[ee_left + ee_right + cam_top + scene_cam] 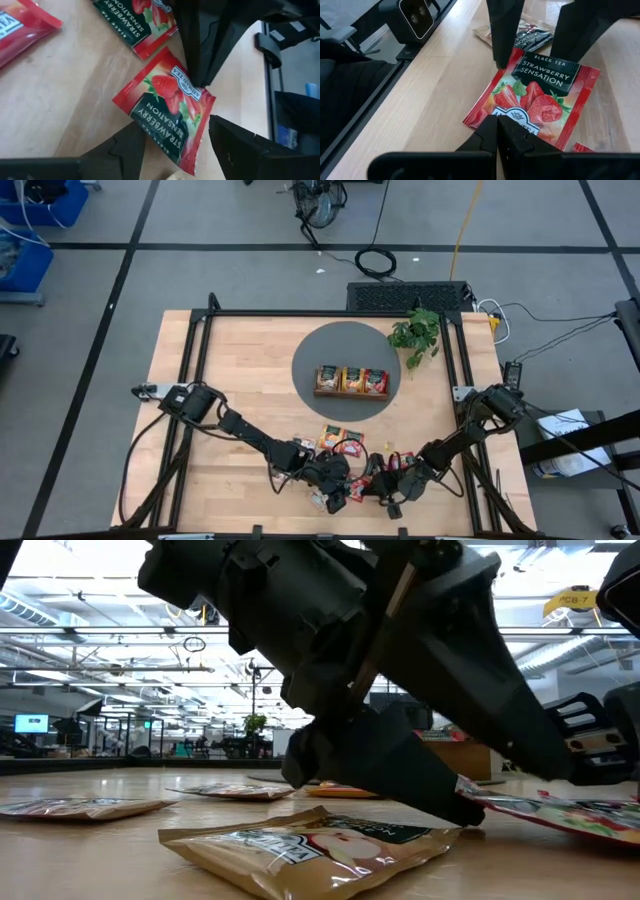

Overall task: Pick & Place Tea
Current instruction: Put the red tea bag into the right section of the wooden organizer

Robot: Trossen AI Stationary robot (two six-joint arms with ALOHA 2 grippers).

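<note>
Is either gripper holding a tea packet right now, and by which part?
Neither holds one. The left gripper stands open astride a red strawberry tea packet; the shut right gripper presses its tips on the packet's edge.

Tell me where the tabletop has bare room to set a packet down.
Free: the bare wood left of the grey mat. Crowded: the near edge, where both grippers, left and right, meet over the packets.

Red strawberry tea packets lie flat and scattered on the desk's near edge, a beige packet among them; three more stand in the wooden tray.
</note>
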